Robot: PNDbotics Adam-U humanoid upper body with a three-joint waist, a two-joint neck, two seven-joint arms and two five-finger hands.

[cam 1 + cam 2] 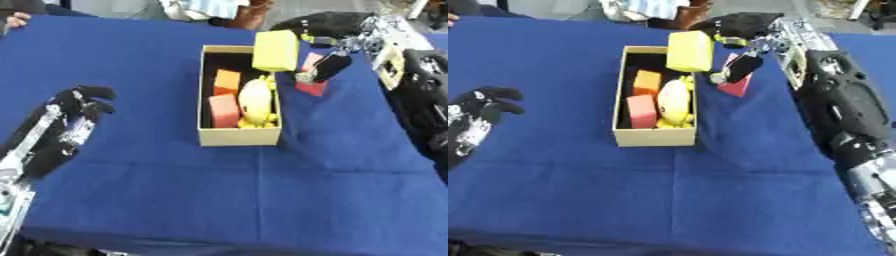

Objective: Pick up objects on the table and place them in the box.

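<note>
Three things are already lying inside the cardboard box [239, 137]: an orange block [227, 80], a pink block [224, 110] and a yellow soft toy [255, 101]. The right hand [739, 26] is reaching in from the upper right and is letting go of a yellow block [690, 51] above the box's far right corner, fingers opening. The block is hanging partly over the box's right wall rather than squarely over the opening. A red block [735, 85] is sitting on the blue-covered bench [131, 190] just beside the box's right wall, under the hand's lower fingers. The left hand [80, 107] is resting idle near the left edge, fingers relaxed and gripping nothing.

Judging from this, the main risk is a release too far right: the yellow block would be striking the wall's rim and tumbling outside, perhaps onto the red block. With the toy filling the right side, the block could also be landing on it and rolling out.
</note>
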